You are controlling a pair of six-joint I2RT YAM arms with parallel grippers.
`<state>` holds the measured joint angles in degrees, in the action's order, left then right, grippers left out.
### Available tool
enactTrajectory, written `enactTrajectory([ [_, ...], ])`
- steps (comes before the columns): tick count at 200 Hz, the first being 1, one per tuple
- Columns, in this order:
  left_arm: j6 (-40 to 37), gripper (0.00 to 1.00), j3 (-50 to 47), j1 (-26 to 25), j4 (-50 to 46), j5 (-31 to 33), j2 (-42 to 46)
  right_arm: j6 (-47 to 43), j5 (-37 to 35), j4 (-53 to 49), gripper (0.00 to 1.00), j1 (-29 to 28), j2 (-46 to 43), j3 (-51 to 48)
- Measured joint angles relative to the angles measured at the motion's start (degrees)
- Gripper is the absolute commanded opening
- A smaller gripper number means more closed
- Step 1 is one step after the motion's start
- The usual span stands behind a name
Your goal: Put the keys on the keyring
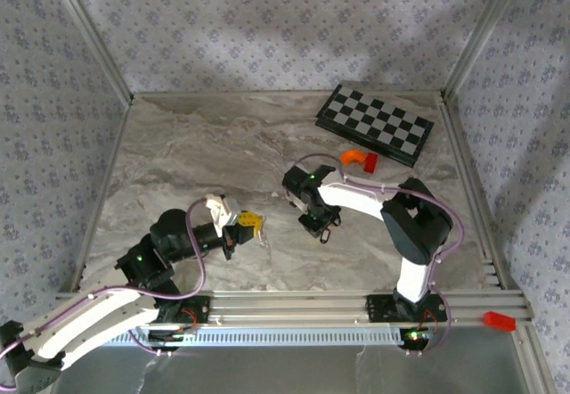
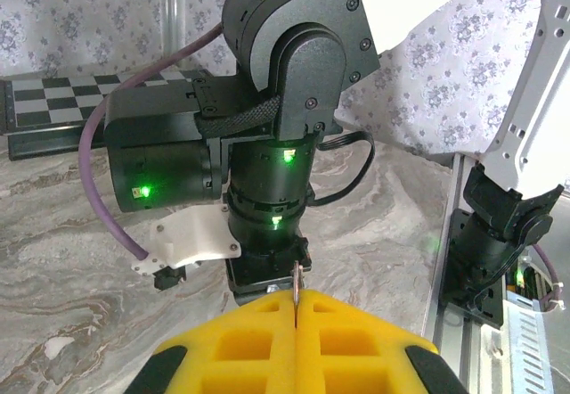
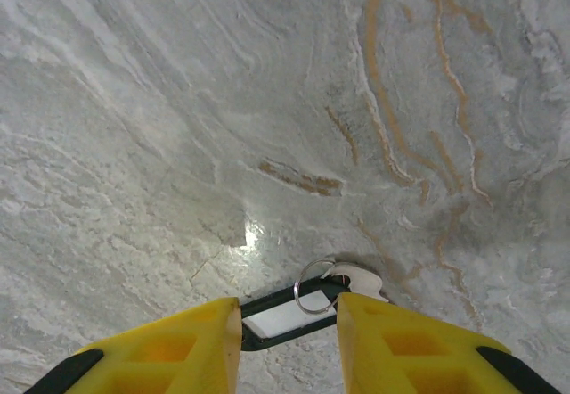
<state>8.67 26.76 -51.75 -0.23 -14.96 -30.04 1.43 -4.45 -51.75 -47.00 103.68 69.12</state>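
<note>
A black key tag (image 3: 289, 312) with a white label lies flat on the marble table (image 3: 178, 100). A silver ring (image 3: 313, 283) sits on its end, and a silver key (image 3: 361, 278) rests against the ring. My right gripper (image 3: 289, 324) is open and points down, its yellow fingers (image 3: 405, 340) straddling the tag. In the top view the right gripper (image 1: 322, 227) stands over the tag mid-table. My left gripper (image 2: 295, 309) is shut on a thin metal key (image 2: 295, 280), held edge-on and pointing at the right arm's wrist (image 2: 267, 144). From above, the left gripper (image 1: 252, 225) hovers just left of the right one.
A folded chessboard (image 1: 375, 124) lies at the back right, with an orange piece (image 1: 354, 157) and a red block (image 1: 370, 163) in front of it. A red object (image 1: 499, 321) rests on the front rail at the right. Patterned walls enclose the table.
</note>
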Motion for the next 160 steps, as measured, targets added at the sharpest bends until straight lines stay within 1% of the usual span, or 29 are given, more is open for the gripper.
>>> enactTrajectory([
  [30,-0.02,0.00,0.00,0.00,-0.02,0.02,-0.11,-0.66,-0.74,-0.42,0.35,-0.39,1.09,0.74],
  [46,0.00,0.00,0.00,0.00,-0.02,0.02,-0.11,-0.87,-0.92,-0.68,0.38,-0.57,1.92,0.79],
  [66,0.00,0.00,0.00,0.00,-0.02,0.02,-0.11,-1.01,-1.16,-1.16,0.38,-0.83,2.45,0.79],
  [133,0.00,0.00,0.00,0.00,-0.02,0.02,-0.11,-1.07,-1.42,-1.46,0.31,-0.79,2.51,0.79],
  [160,0.00,0.00,0.00,0.00,-0.02,0.02,-0.11,-1.07,-1.92,-1.42,0.29,-0.31,2.51,0.68],
])
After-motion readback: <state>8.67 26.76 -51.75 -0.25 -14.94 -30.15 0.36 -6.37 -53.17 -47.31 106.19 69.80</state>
